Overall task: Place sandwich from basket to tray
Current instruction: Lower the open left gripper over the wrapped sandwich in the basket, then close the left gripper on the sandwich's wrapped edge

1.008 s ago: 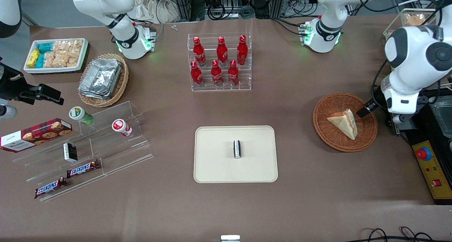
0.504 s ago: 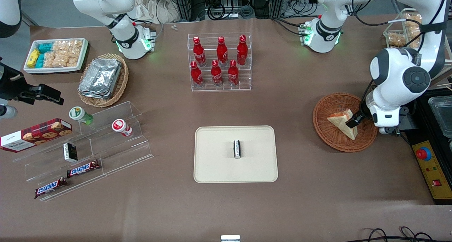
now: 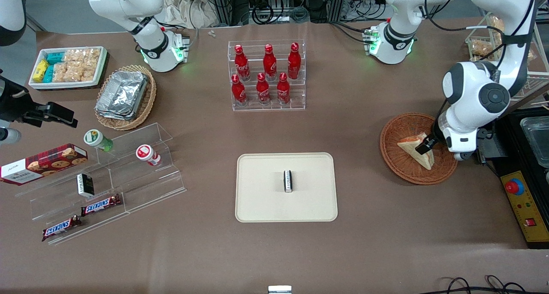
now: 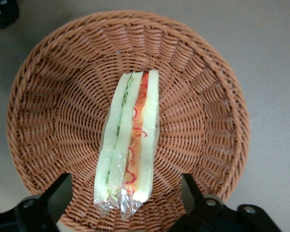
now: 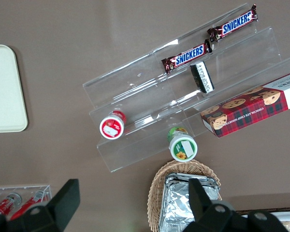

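The gripper [image 4: 123,200] hangs spread wide well above the sandwich [image 4: 128,143] in the basket [image 4: 208,121], fingers [image 4: 55,191] not yet around it, holding nothing.

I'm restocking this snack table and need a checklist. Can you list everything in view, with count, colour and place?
Triangular clear-wrapped white-bread sandwich: 1, pale with orange-red and green filling, in the basket.
Round reddish-brown wicker basket: 1, toward the working arm's end.
Cream rectangular tray: 1, mid-table.
Small black-and-white packet: 1, on the tray.
Red cola bottles: 6, in a clear rack, farther from the camera than the tray.
Tan wicker basket of silver foil containers: 1, toward the parked arm's end.
White box of snack packets: 1, beside it.
Snickers bars: 2, brown, on the clear stepped stand.
Lidded cups: 2, green and red, on the stand.
Red plaid cookie box: 1, on the stand.
Left gripper: 1, fingers open, well above the sandwich.
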